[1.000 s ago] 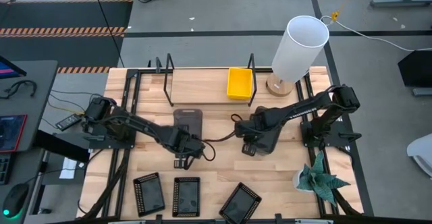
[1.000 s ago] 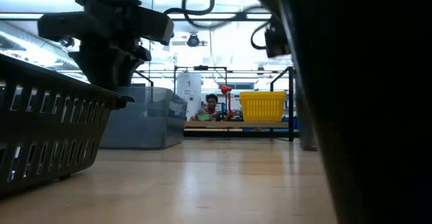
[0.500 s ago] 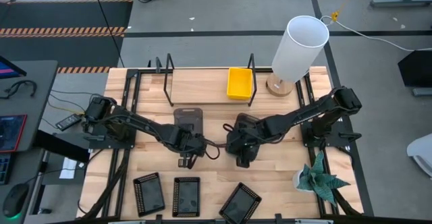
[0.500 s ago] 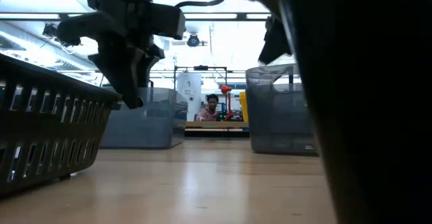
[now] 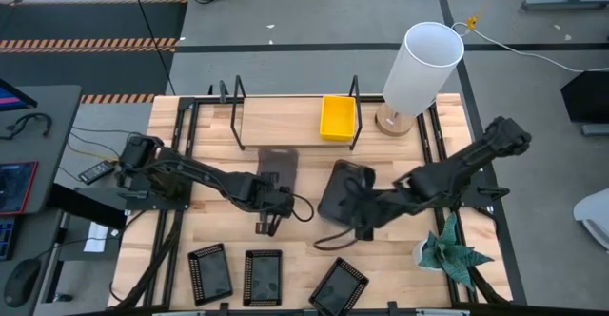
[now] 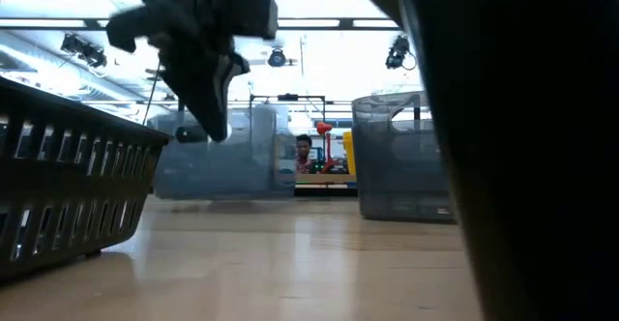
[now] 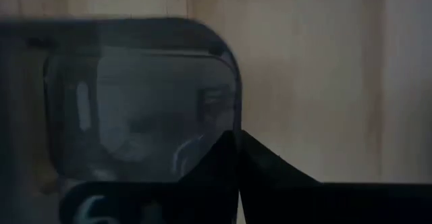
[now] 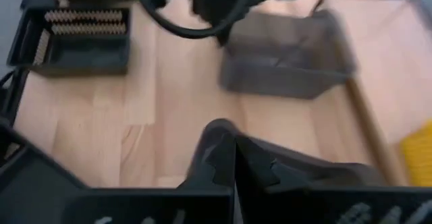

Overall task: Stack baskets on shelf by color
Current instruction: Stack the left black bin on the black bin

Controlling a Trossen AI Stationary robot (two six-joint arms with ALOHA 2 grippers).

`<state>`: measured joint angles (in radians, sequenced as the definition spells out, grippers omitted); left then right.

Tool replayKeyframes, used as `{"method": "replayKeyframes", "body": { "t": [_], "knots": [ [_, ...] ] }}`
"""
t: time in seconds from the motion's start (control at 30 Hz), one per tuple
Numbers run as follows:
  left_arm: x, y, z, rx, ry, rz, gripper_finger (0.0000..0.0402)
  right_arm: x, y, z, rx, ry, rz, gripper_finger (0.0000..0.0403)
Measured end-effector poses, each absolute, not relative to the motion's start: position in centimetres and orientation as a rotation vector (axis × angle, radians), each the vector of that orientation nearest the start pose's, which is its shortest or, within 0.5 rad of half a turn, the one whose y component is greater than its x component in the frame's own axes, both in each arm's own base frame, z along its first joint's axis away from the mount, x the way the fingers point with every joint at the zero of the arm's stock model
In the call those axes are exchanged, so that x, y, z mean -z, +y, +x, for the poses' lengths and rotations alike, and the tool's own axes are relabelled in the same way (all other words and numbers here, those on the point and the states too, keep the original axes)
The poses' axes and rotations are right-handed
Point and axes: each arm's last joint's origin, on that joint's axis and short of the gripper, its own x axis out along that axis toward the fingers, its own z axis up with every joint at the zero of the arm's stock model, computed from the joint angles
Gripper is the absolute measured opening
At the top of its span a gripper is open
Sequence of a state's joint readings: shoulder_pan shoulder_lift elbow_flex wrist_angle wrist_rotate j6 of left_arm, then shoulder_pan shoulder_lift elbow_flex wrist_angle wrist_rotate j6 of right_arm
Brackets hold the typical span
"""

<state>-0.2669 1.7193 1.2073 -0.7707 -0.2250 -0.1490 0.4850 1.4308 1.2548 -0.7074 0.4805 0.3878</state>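
Observation:
Two dark grey baskets sit mid-table. My left gripper (image 5: 269, 205) is shut on the one (image 5: 277, 164) in front of the shelf (image 5: 285, 121), a light board between black wire uprights. My right gripper (image 5: 365, 215) is shut, empty, above the other grey basket (image 5: 343, 190), which is turned askew. A yellow basket (image 5: 338, 116) rests by its bottom on the shelf's right end. Three black mesh baskets (image 5: 263, 278) lie in a row along the near edge. In the low view the two grey baskets (image 6: 224, 157) (image 6: 401, 157) stand side by side. My left gripper pinches the rim of the grey basket's near wall (image 7: 228, 126) between its two fingers, which point down from above (image 6: 208, 118). The basket stays mouth up and looks raised a little off the table. My right gripper holds nothing and is well above the other grey basket. It comes slanting down from the table's right. The basket is mouth up, and its bottom rests on the table.
A white lamp (image 5: 421, 67) stands at the far right beside the shelf. A potted plant (image 5: 451, 252) sits at the near right. Black rails (image 5: 181, 164) run along the table's left and right sides. A person shows far off in the room (image 6: 305, 152).
My left gripper has shut on the near wall of its grey basket, which has risen slightly and shifted to the right. My right gripper has risen above its grey basket, which now stands turned askew and hides the yellow basket in the low view.

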Motion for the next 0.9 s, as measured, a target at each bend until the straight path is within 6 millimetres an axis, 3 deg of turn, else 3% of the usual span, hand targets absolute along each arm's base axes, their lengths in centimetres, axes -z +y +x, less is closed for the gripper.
{"method": "replayKeyframes", "body": {
  "t": [0.2, 0.47, 0.9],
  "knots": [
    [-22.8, -9.1, 32.7, -0.050, 1.148, 0.283, 0.0005, -32.1, 13.0, 24.1, 0.228, 0.593, -0.052, 0.0004],
    [-26.4, -10.8, 33.8, -0.038, 0.999, 0.373, 0.0005, -31.8, 14.1, 22.1, 0.247, 0.465, -0.016, 0.0006],
    [-29.2, -12.4, 36.7, 0.082, 0.577, 0.361, 0.0006, -31.5, 17.6, 19.2, 0.362, 0.312, -0.140, 0.0008]
  ]
}}
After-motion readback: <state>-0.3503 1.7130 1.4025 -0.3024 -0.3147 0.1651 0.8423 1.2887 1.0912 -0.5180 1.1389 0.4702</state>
